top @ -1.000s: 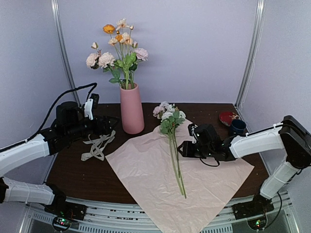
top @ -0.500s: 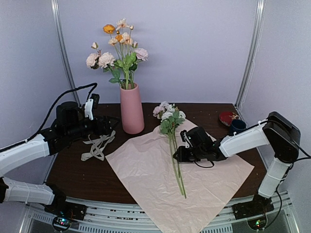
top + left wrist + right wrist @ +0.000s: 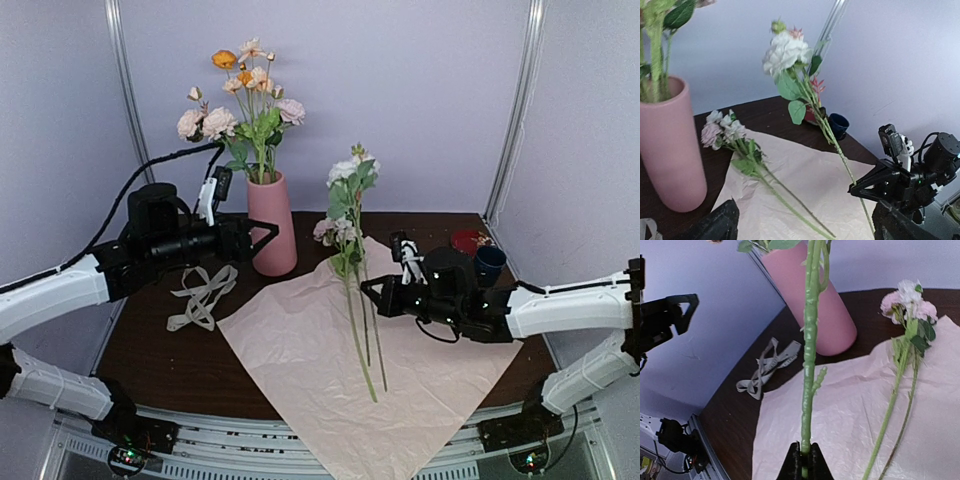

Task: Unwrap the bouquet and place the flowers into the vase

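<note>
Probably a robotics lab booth: lilac wall panels (image 3: pixel 400 100) between metal posts (image 3: pixel 514 110) enclose a dark table (image 3: pixel 150 350) with left arm (image 3: pixel 50 300) and right arm (image 3: pixel 570 305) mounted.

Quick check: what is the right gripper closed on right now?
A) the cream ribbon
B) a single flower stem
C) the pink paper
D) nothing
B: the right gripper is pinched shut on a green flower stem that stands up above the paper.

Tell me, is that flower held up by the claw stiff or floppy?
Probably stiff: gripped low on its stem, the white flower stands nearly upright above the right claw without drooping. Likely light too: one small claw carries it alone. Top-heavy, though, so it may swing.
</note>
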Motion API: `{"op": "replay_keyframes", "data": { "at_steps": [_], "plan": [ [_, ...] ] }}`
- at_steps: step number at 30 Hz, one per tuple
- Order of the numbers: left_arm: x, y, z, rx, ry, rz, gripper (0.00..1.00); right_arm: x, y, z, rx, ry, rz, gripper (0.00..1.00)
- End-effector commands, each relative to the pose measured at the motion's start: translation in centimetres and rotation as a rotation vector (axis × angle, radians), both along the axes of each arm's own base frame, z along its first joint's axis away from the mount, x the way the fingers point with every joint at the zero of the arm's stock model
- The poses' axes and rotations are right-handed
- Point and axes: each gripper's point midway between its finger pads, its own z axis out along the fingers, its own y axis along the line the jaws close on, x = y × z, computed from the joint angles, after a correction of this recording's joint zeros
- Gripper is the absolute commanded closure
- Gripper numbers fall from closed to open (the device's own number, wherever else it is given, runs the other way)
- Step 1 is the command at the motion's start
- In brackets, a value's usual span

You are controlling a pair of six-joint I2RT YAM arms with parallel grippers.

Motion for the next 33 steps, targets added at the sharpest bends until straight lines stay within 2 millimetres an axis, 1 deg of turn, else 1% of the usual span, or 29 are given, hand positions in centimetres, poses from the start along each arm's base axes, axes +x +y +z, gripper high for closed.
{"op": "replay_keyframes", "data": {
  "at_steps": [1, 4, 7, 8, 10, 14, 16, 19, 21, 22, 24, 26, 27, 28, 29, 30, 31, 33],
  "plan": [
    [-2.0, -4.8, 6.4, -0.117, -0.12, -0.137, 0.04, -1.6, 0.4, 7.1, 0.076, -0.266, -0.032, 1.0],
    [-3.2, -8.1, 8.1, -0.162, -0.126, -0.22, 0.04, -3.6, 1.4, 9.7, 0.12, -0.358, -0.02, 1.0],
    [-3.9, -10.0, 9.3, -0.217, -0.114, -0.278, 0.04, -4.9, 2.5, 11.3, 0.141, -0.418, -0.005, 1.0],
    [-3.9, -10.4, 9.3, -0.232, -0.102, -0.292, 0.04, -5.2, 2.8, 11.8, 0.148, -0.434, 0.0, 1.0],
    [-3.9, -11.1, 9.4, -0.254, -0.082, -0.318, 0.05, -5.5, 3.5, 12.0, 0.15, -0.453, 0.01, 1.0],
    [-3.5, -11.9, 9.0, -0.264, -0.052, -0.328, 0.09, -6.1, 4.4, 12.8, 0.17, -0.48, 0.03, 1.0],
    [-3.3, -12.2, 8.7, -0.263, -0.04, -0.329, 0.12, -6.3, 4.7, 12.8, 0.169, -0.488, 0.043, 1.0],
    [-3.3, -12.6, 8.7, -0.271, -0.035, -0.345, 0.19, -6.6, 5.2, 12.7, 0.159, -0.492, 0.059, 1.0],
    [-3.4, -12.9, 8.6, -0.275, -0.033, -0.362, 0.27, -6.4, 5.3, 12.4, 0.141, -0.491, 0.056, 1.0],
    [-3.3, -13.1, 8.5, -0.275, -0.03, -0.366, 0.35, -6.4, 5.3, 12.3, 0.138, -0.49, 0.055, 1.0],
    [-3.4, -13.3, 8.5, -0.279, -0.034, -0.377, 0.54, -6.4, 5.3, 12.3, 0.139, -0.492, 0.054, 1.0],
    [-3.4, -13.2, 8.8, -0.285, -0.045, -0.376, 0.77, -6.4, 5.4, 12.4, 0.137, -0.492, 0.059, 1.0],
    [-3.3, -13.2, 9.1, -0.284, -0.056, -0.372, 0.86, -6.4, 5.5, 12.5, 0.131, -0.491, 0.063, 0.98],
    [-3.2, -13.0, 9.6, -0.278, -0.075, -0.36, 0.97, -6.4, 5.6, 12.6, 0.118, -0.489, 0.068, 0.84],
    [-2.9, -12.7, 10.3, -0.264, -0.103, -0.334, 1.0, -6.4, 5.7, 12.8, 0.102, -0.487, 0.07, 0.7],
    [-2.4, -12.1, 11.2, -0.244, -0.135, -0.3, 1.0, -6.2, 5.5, 13.2, 0.09, -0.487, 0.056, 0.57],
    [-1.8, -11.4, 12.6, -0.222, -0.185, -0.255, 1.0, -6.0, 5.0, 13.7, 0.084, -0.491, 0.035, 0.49],
    [-0.3, -9.0, 15.7, -0.176, -0.284, -0.134, 1.0, -5.5, 3.3, 15.1, 0.087, -0.511, -0.028, 0.38]
  ]
}}
